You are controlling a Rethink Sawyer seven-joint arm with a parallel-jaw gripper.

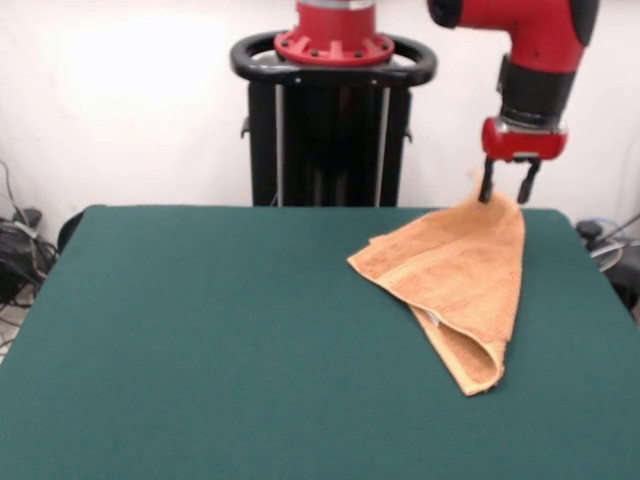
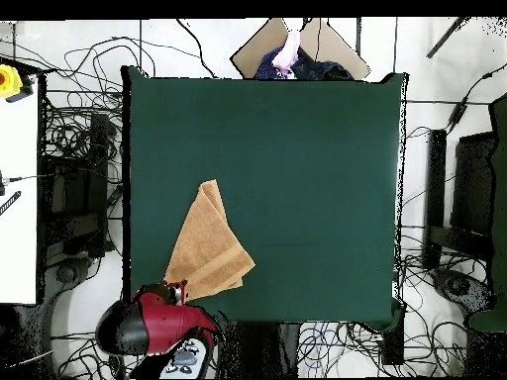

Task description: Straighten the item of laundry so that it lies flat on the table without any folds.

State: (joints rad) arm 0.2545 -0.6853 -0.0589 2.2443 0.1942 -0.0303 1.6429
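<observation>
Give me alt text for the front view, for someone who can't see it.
A red and black robot arm's pincer hovers open at one corner of an orange-tan hand towel on a dark green table. The rest of the towel lies folded over itself on the table's right side, tapering toward the camera. The robot's black pedestal stands behind the table.

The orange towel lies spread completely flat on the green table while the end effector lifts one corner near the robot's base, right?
Not flat. The front view shows the towel folded over itself into a tapering shape on the table. The end effector is open, not holding the corner at the edge by the robot's base.
</observation>
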